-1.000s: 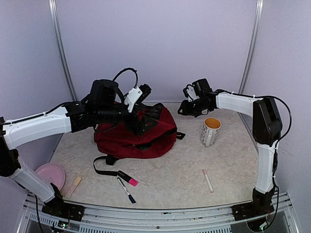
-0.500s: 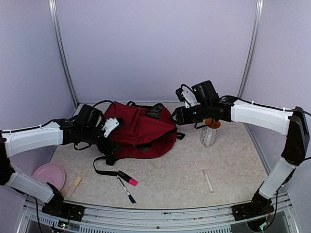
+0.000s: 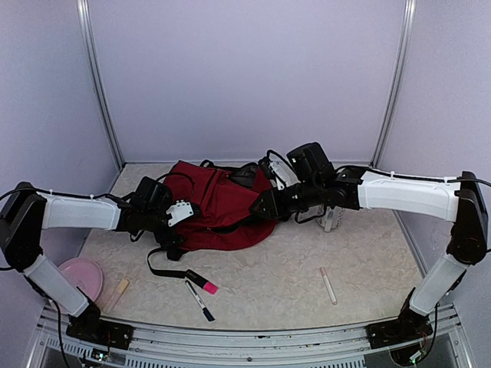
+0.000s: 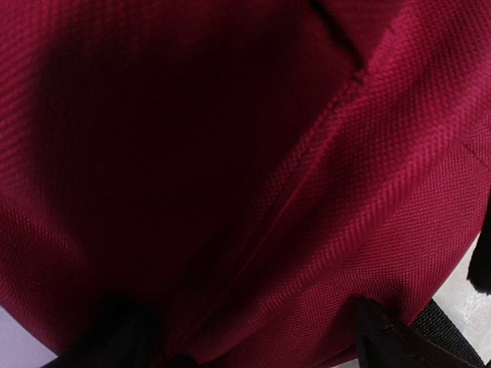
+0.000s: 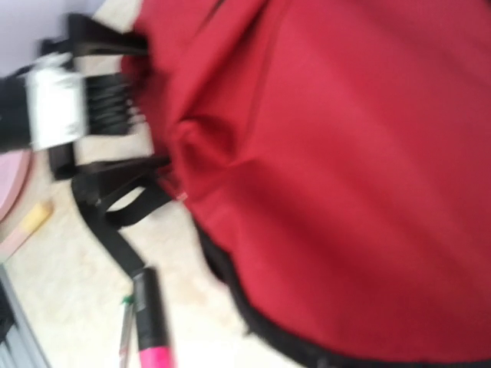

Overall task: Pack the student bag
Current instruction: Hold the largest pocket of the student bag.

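Student bag [image 3: 222, 201]: large dark red fabric backpack with black straps, black zipper lines and black trim.

- Pose: lying flat and slumped on the counter [image 3: 276, 264], cloth rumpled and folded.
- Position: between the two claws. Left claw [image 3: 190, 218] is hard against its left flank, fingers spread wide. Right claw [image 3: 257, 205] is at its right side, by the black trim.
- One black strap [image 3: 157, 264] loops out onto the counter just below the left claw.
- Left wrist view: woven red cloth fills the frame directly ahead of the claw, with a stitched seam running diagonally.
- Right wrist view is blurred: red body, black-edged lower rim.
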Controlling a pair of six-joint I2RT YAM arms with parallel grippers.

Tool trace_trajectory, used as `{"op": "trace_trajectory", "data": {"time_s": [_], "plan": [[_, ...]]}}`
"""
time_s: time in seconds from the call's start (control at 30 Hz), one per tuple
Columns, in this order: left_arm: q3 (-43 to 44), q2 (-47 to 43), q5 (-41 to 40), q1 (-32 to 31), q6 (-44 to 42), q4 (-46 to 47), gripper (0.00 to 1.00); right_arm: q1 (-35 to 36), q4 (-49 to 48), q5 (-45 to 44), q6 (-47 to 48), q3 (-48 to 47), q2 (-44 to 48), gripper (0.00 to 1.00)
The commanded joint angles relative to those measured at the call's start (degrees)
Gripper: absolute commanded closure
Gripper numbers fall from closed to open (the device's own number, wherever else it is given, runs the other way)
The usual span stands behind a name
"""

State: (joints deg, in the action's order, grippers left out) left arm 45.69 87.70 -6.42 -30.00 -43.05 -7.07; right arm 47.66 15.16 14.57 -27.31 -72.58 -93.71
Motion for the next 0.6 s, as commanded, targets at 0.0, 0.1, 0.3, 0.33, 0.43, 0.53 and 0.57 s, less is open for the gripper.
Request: {"op": "trace_trajectory", "data": {"time_s": [0.0, 0.1, 0.3, 0.33, 0.43, 0.53, 0.57], "plan": [[2.9, 0.9, 0.0, 0.2, 0.2, -0.1, 0.2, 2.2, -2.7, 0.9, 0.5, 2.3, 3.2, 0.56], [3.2, -1.7, 5.7, -0.2, 2.1, 0.3, 0.52, 3.9, -6.2, 1.3, 4.6, 4.6, 4.7, 0.59], [2.2, -8.0, 15.4, -2.5, 6.5, 2.3, 1.0, 11.3, -14.3, -9.3, 20.6, 8.4, 6.4, 0.6], [2.0, -9.1, 16.4, -3.0, 7.1, 2.6, 1.0, 12.4, -15.4, -10.5, 24.0, 8.7, 5.9, 0.6], [2.4, -11.0, 17.0, -4.8, 14.3, 4.4, 1.0, 15.3, -18.2, -13.6, 32.0, 8.7, 3.4, 0.6], [3.9, -10.9, 15.7, -8.3, 22.7, 3.7, 1.0, 17.6, -20.5, -18.8, 37.9, 8.8, 0.7, 0.57], [4.3, -10.6, 15.6, -9.6, 24.9, 3.1, 1.0, 18.1, -21.5, -20.6, 39.5, 9.3, 0.2, 0.56]]}}
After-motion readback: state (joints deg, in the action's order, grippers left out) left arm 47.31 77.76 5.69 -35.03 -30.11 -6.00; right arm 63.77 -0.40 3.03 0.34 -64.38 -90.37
